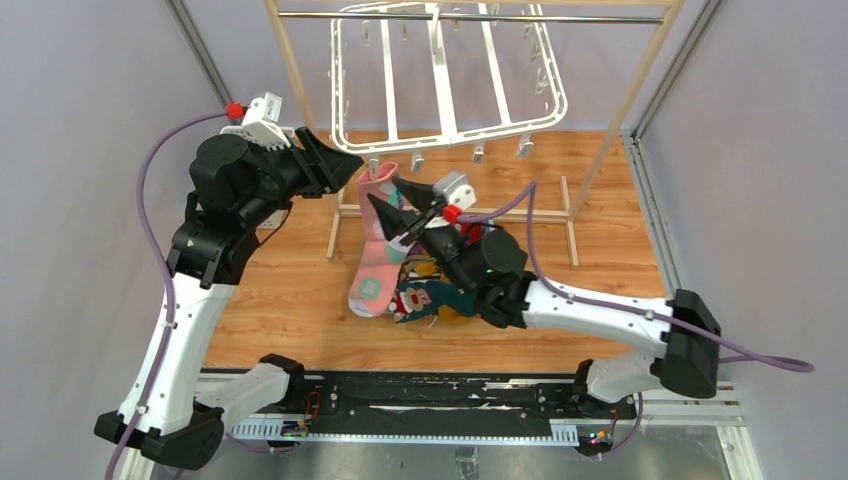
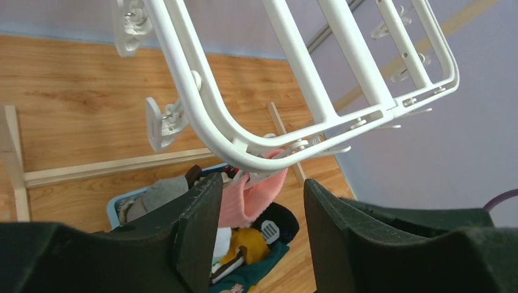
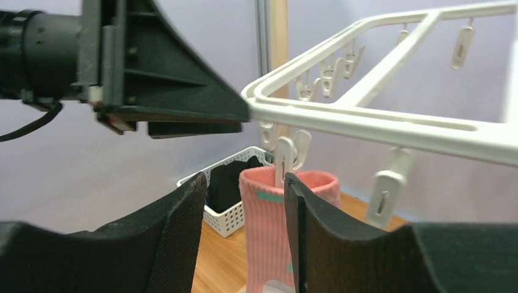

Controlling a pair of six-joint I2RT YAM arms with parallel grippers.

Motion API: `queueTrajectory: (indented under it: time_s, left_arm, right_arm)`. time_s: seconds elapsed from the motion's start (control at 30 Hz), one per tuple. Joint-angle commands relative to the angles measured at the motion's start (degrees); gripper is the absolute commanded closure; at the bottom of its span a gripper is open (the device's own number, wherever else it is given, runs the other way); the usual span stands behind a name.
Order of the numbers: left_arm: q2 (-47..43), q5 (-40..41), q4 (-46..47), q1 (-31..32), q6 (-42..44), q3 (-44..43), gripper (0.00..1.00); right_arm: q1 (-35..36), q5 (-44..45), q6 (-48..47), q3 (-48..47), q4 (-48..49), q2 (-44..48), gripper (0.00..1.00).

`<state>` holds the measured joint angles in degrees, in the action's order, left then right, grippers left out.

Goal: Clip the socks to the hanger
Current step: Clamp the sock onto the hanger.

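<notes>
1. Loose socks (image 1: 432, 300), lower centre of the top view: a mixed-colour heap lying in and around the basket (image 3: 227, 221) on the wooden tabletop (image 1: 290, 290). These are not yet clipped. They sit directly below the work point, probably to keep each pick short.

2. Right hand (image 3: 244, 177), centre of the top view: the forearm reaches in low from the lower right and the fingers point up and left at the cuff of the pink sock (image 1: 372, 250). The fingers stand roughly half apart. The cuff is in line with the gap, but nothing is pinched.

3. The pink sock hangs straight down with its toe near the heap. A white clip (image 3: 285, 155) on the near-left corner of the hanger (image 1: 445, 90) grips the cuff. The clip appears to carry the sock's weight alone, so neither hand needs to grip it.

4. Left hand (image 2: 261, 183), upper left of the top view: the arm is raised with its elbow bent, and the fingers point right, level with that hanger corner. One fingertip appears to touch the frame there, probably to steady it. The fingers are parted and hold nothing.

5. The hanger hangs by its hook from the metal rail (image 1: 560, 17) of the wooden rack (image 1: 297, 90), top of the frame. Its other visible clips are empty.
</notes>
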<state>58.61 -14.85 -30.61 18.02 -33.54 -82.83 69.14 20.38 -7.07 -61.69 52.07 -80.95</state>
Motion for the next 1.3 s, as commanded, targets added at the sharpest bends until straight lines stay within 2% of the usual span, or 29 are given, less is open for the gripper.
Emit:
queueTrajectory:
  time_s: [0.0,0.17,0.27,0.47,0.67,0.87,1.1,1.27]
  left_arm:
    - [-1.4,1.4,-0.7,0.1,1.8,-0.6,0.44]
    - [-2.2,0.3,-0.9,0.1,2.7,0.4,0.44]
    - [-2.7,-3.6,-0.6,0.1,3.3,1.2,0.44]
    - [-4.0,-13.3,-1.2,0.0,6.2,4.5,0.46]
    - [-4.6,-19.0,-2.0,0.1,6.5,6.3,0.48]
    - [-6.1,-19.1,-1.6,0.1,6.1,8.4,0.5]
    - [-6.9,-19.2,-1.8,0.1,5.1,7.3,0.51]
    - [-7.5,-19.1,-1.1,0.0,4.7,7.1,0.51]
  right_arm:
    - [-4.5,-5.3,8.4,3.8,-10.9,9.2,0.52]
    - [-8.2,-5.9,10.4,10.6,-17.1,17.9,0.54]
    - [-11.0,-5.0,11.5,13.3,-19.8,21.4,0.59]
    - [-17.8,-10.5,13.1,15.1,-23.8,24.2,0.57]
    - [-19.7,-14.4,12.7,14.6,-19.3,22.1,0.53]
    - [-19.9,-14.5,10.1,11.0,-14.5,16.7,0.5]
    - [-20.3,-7.9,4.7,9.4,-8.0,12.3,0.53]
    - [-22.0,-8.9,4.8,9.5,-8.5,12.5,0.6]
